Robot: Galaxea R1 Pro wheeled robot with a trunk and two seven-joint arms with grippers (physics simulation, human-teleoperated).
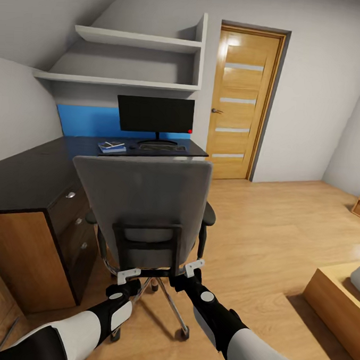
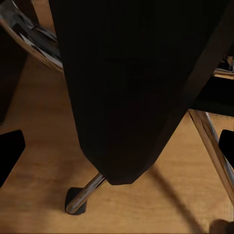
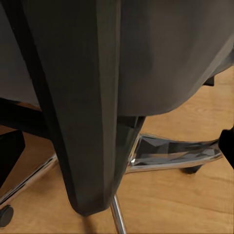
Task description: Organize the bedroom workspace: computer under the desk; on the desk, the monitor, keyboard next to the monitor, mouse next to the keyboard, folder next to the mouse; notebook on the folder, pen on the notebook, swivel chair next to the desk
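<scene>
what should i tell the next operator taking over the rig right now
Left hand and right hand: both low behind the chair back, spread open by the wrist views, gripping nothing.
Monitor and keyboard are on the desk; the blue folder lies left of the keyboard with something flat stacked on it. Too far to make out the pen or mouse.
Computer's place can't be told from here.
Left: move the chair up beside the desk, then check the mouse, pen and computer.

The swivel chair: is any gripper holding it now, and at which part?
It cannot be told. Both the left gripper and the right gripper are at the lower back frame of the swivel chair, but no closed grip shows.
</scene>
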